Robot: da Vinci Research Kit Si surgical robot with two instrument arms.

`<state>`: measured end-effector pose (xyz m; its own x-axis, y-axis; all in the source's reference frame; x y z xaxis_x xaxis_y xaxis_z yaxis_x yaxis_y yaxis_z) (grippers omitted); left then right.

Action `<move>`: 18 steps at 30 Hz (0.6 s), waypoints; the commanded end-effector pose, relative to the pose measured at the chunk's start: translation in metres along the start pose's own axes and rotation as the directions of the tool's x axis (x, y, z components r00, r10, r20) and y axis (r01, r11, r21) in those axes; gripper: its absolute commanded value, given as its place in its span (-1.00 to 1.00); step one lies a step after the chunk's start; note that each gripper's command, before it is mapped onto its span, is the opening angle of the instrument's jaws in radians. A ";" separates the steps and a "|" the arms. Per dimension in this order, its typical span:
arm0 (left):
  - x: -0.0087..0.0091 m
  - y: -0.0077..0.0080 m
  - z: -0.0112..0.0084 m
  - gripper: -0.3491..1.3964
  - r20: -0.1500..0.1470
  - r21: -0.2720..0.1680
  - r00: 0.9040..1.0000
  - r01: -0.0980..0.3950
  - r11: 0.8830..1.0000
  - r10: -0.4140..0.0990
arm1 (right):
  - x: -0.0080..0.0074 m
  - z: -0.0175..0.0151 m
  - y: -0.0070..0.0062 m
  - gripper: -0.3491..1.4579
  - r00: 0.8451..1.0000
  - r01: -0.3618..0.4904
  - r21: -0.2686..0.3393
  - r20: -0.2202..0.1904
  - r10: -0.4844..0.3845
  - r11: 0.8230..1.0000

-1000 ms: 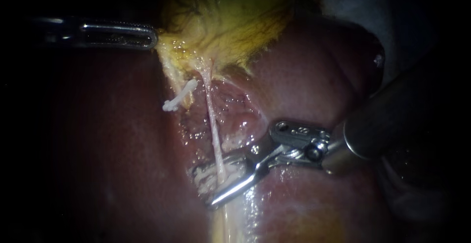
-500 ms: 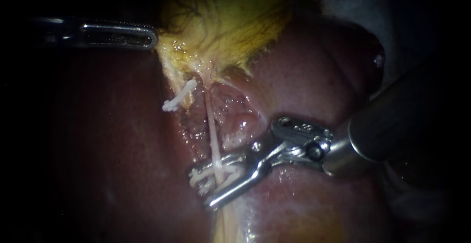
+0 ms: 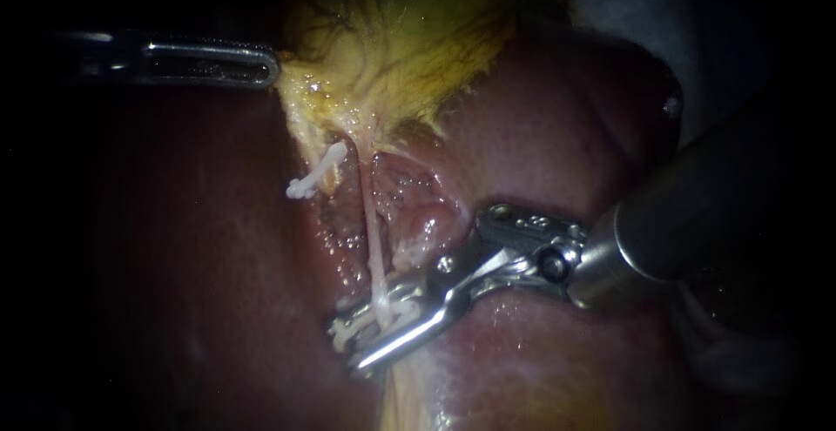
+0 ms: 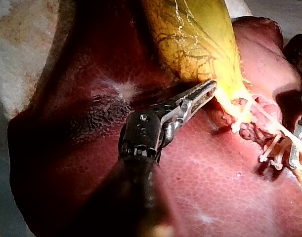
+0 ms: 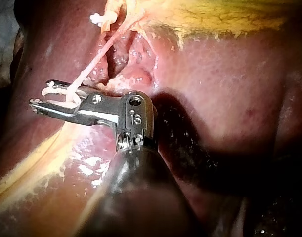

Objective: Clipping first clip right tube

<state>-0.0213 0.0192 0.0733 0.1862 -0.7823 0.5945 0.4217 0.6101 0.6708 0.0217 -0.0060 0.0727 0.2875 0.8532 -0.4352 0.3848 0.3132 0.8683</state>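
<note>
1. The right tube (image 3: 370, 231) is a thin, pale, taut cord. In the endoscope view its long axis runs close to 12-to-6 o'clock, from the yellow base of the gallbladder (image 3: 409, 39) down across the liver (image 3: 557, 135).
2. The right instrument (image 3: 348, 344) is the arm on the work. Its shaft enters from 3 o'clock and its jaws point toward 8 o'clock, so they cross the tube almost square, near the tube's 6 o'clock end.
3. Its jaws are still partly open around a loaded clip (image 3: 361, 325). The white clip straddles the tube, which passes between the jaws. Both jaw tips reach past the tube on the 8 o'clock side.
4. As I judge it, the next move depends on that crossing. The tube looks fully inside the clip, so the move is a squeeze with no sideways pull. Whether the clip has latched I cannot tell.
5. In the right wrist view the jaws lie low and flat over the liver. The tube rises from between them toward the gallbladder.
6. The left instrument (image 3: 270, 67) lies level at 10 o'clock in the endoscope view, pointing toward 3 o'clock. Its jaws look clamped on the gallbladder's edge, well apart from the clipping site.
7. A seated clip (image 3: 315, 170) lies at about 11 o'clock from the right jaws, clear of them.
</note>
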 end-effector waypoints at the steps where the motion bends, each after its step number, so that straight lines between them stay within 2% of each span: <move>1: 0.0000 0.0000 0.0000 -1.00 0.000 0.000 1.000 0.000 1.000 0.000 | -0.0001 -0.0001 0.0001 -0.57 1.000 0.002 -0.004 0.010 -0.002 1.000; 5: 0.0000 0.0000 0.0000 -1.00 0.000 0.000 1.000 0.000 1.000 0.000 | -0.0001 -0.0001 0.0002 -0.72 1.000 0.002 -0.020 0.005 -0.002 1.000; 6: 0.0000 0.0000 0.0000 -1.00 0.000 0.000 1.000 0.000 1.000 0.000 | -0.0001 -0.0001 0.0002 -0.81 1.000 0.002 -0.027 -0.001 -0.002 1.000; 7: 0.0000 0.0000 0.0000 -1.00 0.000 0.000 1.000 0.000 1.000 0.000 | -0.0001 -0.0001 0.0001 -1.00 1.000 0.002 -0.032 -0.005 -0.002 0.999; 18: 0.0000 0.0000 0.0001 -1.00 0.000 0.000 1.000 0.000 1.000 0.000 | -0.0003 -0.0004 0.0008 -1.00 1.000 -0.008 -0.038 -0.007 0.008 0.999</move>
<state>-0.0214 0.0193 0.0733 0.1860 -0.7822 0.5946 0.4217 0.6102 0.6707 0.0216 -0.0059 0.0736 0.2858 0.8581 -0.4265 0.3477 0.3219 0.8806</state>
